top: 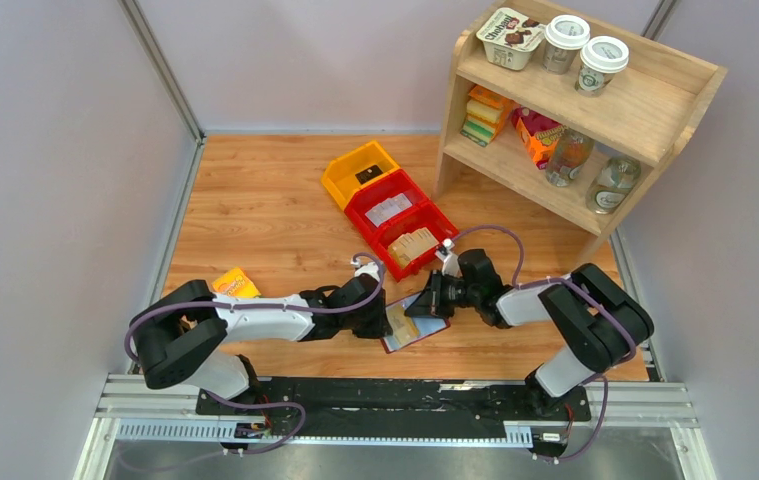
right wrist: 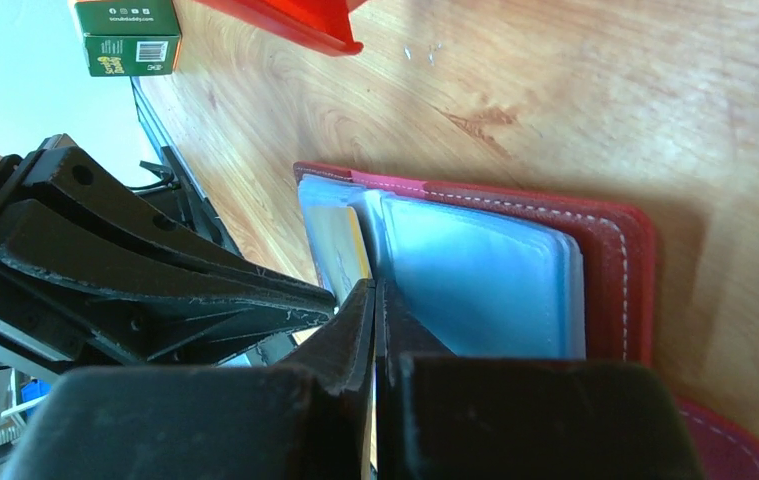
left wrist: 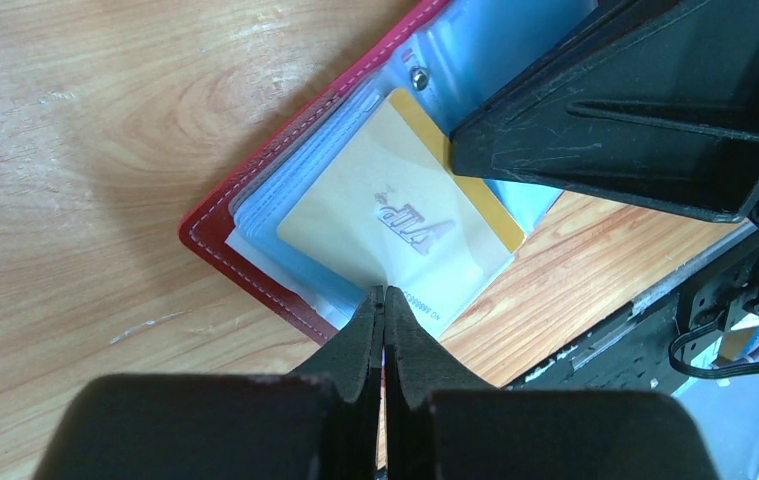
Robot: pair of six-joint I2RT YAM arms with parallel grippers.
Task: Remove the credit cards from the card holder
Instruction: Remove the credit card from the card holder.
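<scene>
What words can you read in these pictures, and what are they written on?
"VIP": on the credit card at the open card holder, seen upside down.
"Chobani": on the tub on top of the shelf.
Too small or blurred to read: the number line under "VIP", the print and barcode on the green box, and the labels on the cups.

The left arm (top: 255, 318) and right arm (top: 545, 295) both reach inward and low. The left gripper (left wrist: 383, 300) has its jaws fully closed, fingers flush together. The right gripper (right wrist: 375, 292) is also closed, positioned just ahead of the left jaws, tips pointing toward them.
</scene>
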